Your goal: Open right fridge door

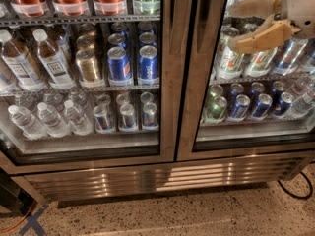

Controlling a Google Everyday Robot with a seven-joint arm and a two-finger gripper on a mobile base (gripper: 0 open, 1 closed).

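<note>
While the right fridge door (195,97) sat shut on the right half of the view — tall glass pane, wide brushed-steel frame, black gasket rim — the beige two-finger gripper (235,27) hung in front of its upper glass, near the top right corner. Jaws were spread apart with nothing between them; green-and-white cans (229,58) and blue cans (241,107) showed through the pane behind and below. A recessed handle was visible in the door's inner stile.

Risks, as judged: the jaws faced bare glass, so a push forward would press the pane instead of catching an edge. The door's inner steel stile ran just beside that of the twin left glass door (167,82) — a reach to the centre seam could hook the wrong one. Smooth steel plus a sealing gasket could make the jaws slip off on the pull.
</note>
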